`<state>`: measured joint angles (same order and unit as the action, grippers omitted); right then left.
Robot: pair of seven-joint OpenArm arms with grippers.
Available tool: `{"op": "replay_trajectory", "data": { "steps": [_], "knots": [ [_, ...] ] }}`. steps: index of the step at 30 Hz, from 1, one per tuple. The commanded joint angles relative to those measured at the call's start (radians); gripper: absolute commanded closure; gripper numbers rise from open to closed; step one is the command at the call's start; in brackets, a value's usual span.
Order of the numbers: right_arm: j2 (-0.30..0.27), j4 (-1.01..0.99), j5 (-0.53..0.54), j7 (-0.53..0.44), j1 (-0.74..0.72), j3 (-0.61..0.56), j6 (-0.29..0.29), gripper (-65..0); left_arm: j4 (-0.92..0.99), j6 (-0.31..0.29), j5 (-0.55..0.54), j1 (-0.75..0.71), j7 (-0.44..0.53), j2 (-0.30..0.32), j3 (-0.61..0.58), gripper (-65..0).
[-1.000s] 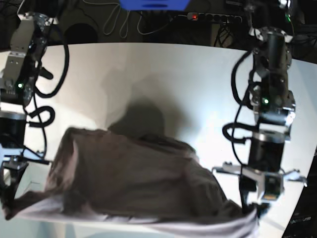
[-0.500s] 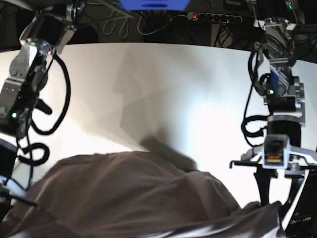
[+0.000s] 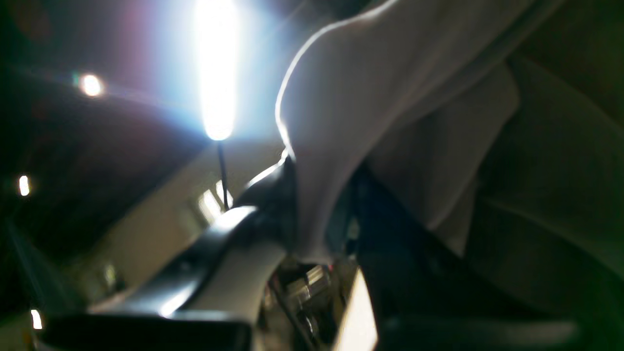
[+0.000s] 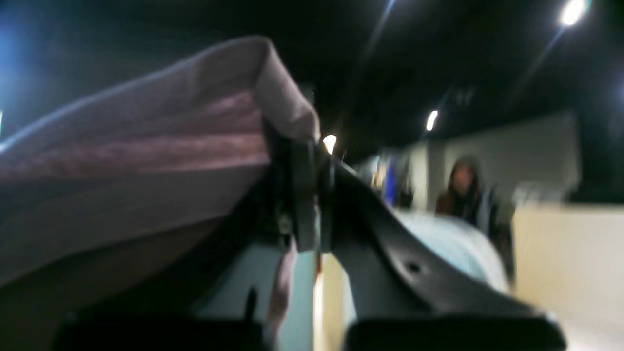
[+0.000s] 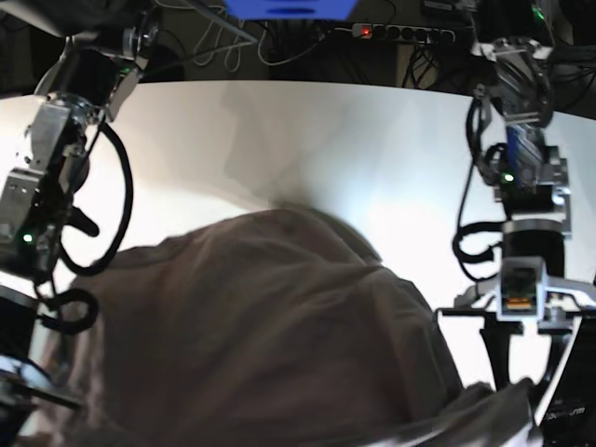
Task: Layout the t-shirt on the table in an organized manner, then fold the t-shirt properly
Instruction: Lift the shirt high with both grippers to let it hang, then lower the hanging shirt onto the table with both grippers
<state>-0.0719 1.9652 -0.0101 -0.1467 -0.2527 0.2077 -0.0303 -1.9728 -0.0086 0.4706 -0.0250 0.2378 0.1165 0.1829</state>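
Observation:
The mauve t-shirt [image 5: 270, 335] hangs raised above the white table [image 5: 372, 140] and billows toward the base camera, filling the lower half of that view. My left gripper [image 3: 317, 219] is shut on a fold of the t-shirt [image 3: 360, 97], and it stands at the base view's lower right [image 5: 518, 382] at the cloth's corner. In the right wrist view my right gripper [image 4: 312, 165] is shut on a rolled edge of the t-shirt [image 4: 146, 146]. That gripper's tips are hidden behind the cloth at the base view's lower left.
A power strip [image 5: 400, 33] and loose cables lie behind the table's far curved edge, beside a blue object [image 5: 289, 7]. A person [image 4: 463, 190] stands in the background of the right wrist view. Both wrist cameras face bright ceiling lights.
Both arms have risen with the t-shirt. The cloth has come up off the table and swelled toward the camera, covering more of the view.

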Motion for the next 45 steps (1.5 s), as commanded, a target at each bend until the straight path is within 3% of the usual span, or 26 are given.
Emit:
{"op": "replay_trajectory", "data": {
  "steps": [1,5,14,16,20,24,33,41,45],
  "knots": [
    [-0.010,-0.007,0.005,-0.006,-0.029,-0.001,0.017,0.0,0.008,0.017,-0.008,0.000,-0.022,-0.010,0.007,-0.5],
    [-0.013,-0.140,0.005,0.023,-0.090,-0.052,0.017,0.0,0.077,0.015,-0.008,-0.039,-0.090,-0.054,0.007,-0.5],
    [-0.012,-0.608,0.005,0.025,-0.316,-0.195,0.017,0.0,0.214,0.012,-0.009,-0.054,-0.236,-0.082,0.007,-1.6],
    [-0.009,-0.742,0.005,0.020,-0.371,-0.219,0.017,0.0,0.252,0.012,-0.009,-0.028,-0.311,-0.082,0.002,-9.2],
    [-0.009,-0.913,0.005,0.019,-0.448,-0.285,0.017,0.0,0.329,0.012,-0.042,0.035,-0.430,-0.084,0.007,-32.8],
    [-0.009,-1.004,0.005,0.019,-0.495,-0.324,0.017,0.0,0.373,0.012,-0.181,0.102,-0.440,-0.073,0.007,-43.9],
    [-0.013,-1.012,0.005,0.022,-0.489,-0.322,0.017,0.0,0.398,0.012,-0.217,0.132,-0.441,-0.073,0.007,-44.6],
    [-0.012,-1.102,0.003,0.020,-0.428,-0.327,0.017,0.0,0.717,0.012,-0.223,0.173,-0.430,-0.039,0.008,-44.9],
    [-0.012,-1.125,0.003,0.019,-0.422,-0.320,0.017,-5.6,0.877,0.012,-0.224,0.253,-0.430,-0.044,0.010,-44.9]
  ]
}}
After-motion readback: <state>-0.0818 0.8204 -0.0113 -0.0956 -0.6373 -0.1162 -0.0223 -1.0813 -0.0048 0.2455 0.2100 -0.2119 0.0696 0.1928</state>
